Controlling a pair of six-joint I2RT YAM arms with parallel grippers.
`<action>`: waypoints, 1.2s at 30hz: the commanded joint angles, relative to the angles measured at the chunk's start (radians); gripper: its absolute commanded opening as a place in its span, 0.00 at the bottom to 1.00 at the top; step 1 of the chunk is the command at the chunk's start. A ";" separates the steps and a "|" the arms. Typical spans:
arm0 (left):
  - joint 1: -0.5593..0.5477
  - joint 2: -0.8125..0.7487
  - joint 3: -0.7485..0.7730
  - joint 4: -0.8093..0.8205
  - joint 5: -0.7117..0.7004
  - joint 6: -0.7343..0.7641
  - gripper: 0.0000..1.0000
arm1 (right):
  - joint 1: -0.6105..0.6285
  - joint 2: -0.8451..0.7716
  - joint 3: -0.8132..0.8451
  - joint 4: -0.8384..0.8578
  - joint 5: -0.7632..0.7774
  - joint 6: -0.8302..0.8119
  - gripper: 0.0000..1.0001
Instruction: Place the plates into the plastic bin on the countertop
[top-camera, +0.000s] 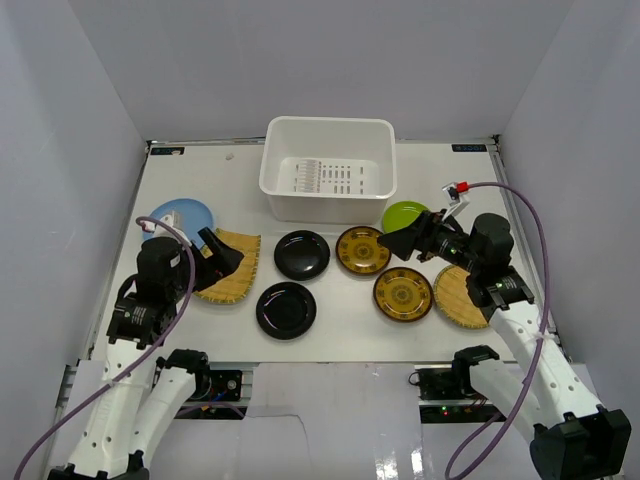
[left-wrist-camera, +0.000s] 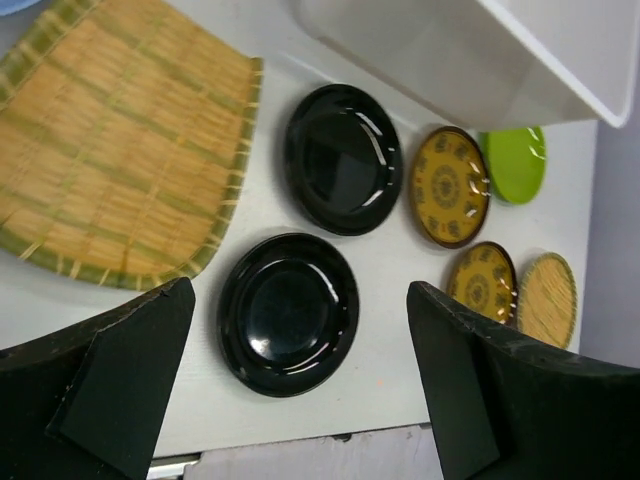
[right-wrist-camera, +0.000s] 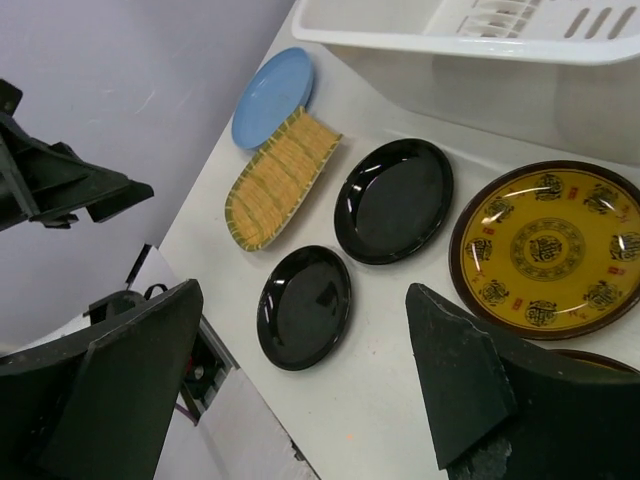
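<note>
The white plastic bin stands empty at the back of the countertop. In front of it lie a light blue plate, a woven plate, two black plates, two yellow-brown plates, a lime green plate and a second woven plate. My left gripper is open and empty above the left woven plate. My right gripper is open and empty, above the rear yellow-brown plate.
Grey walls close in the left, right and back sides. The countertop's metal front edge runs just in front of the near black plate. The left arm shows in the right wrist view.
</note>
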 joint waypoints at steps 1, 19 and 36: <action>0.003 -0.012 0.032 -0.168 -0.197 -0.063 0.98 | 0.042 -0.001 -0.013 0.063 0.006 -0.018 0.88; 0.003 0.070 -0.215 -0.170 -0.391 -0.545 0.97 | 0.272 0.065 -0.048 0.051 0.077 -0.126 0.88; 0.010 0.259 -0.496 0.341 -0.401 -0.578 0.50 | 0.286 0.106 -0.058 0.006 0.063 -0.192 0.85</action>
